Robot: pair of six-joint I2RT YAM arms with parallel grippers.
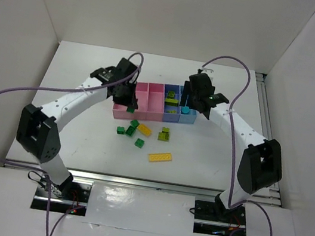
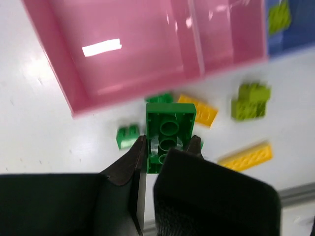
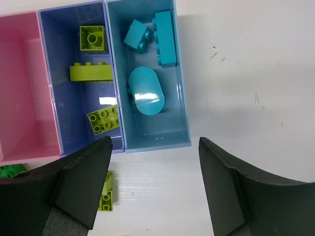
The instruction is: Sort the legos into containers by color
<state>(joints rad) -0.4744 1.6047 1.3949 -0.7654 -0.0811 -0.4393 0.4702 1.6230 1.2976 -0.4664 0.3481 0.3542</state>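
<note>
My left gripper (image 2: 169, 142) is shut on a dark green lego (image 2: 170, 123), held underside up just in front of the left pink container (image 2: 123, 54); from above, this gripper (image 1: 128, 102) is at the tray's front left corner. My right gripper (image 3: 155, 162) is open and holds nothing, above the light blue container (image 3: 179, 98). Cyan legos (image 3: 165, 32) lie in that container. Lime legos (image 3: 91, 72) lie in the purple-blue container (image 3: 49, 73). Loose on the table are dark green legos (image 1: 131, 130), yellow legos (image 1: 160, 157) and a lime lego (image 1: 164, 134).
The tray (image 1: 146, 115) sits mid-table between both arms. A lime brick (image 3: 107, 191) lies beside my right gripper's left finger. White walls enclose the table on three sides. A metal rail (image 1: 266, 118) runs along the right edge.
</note>
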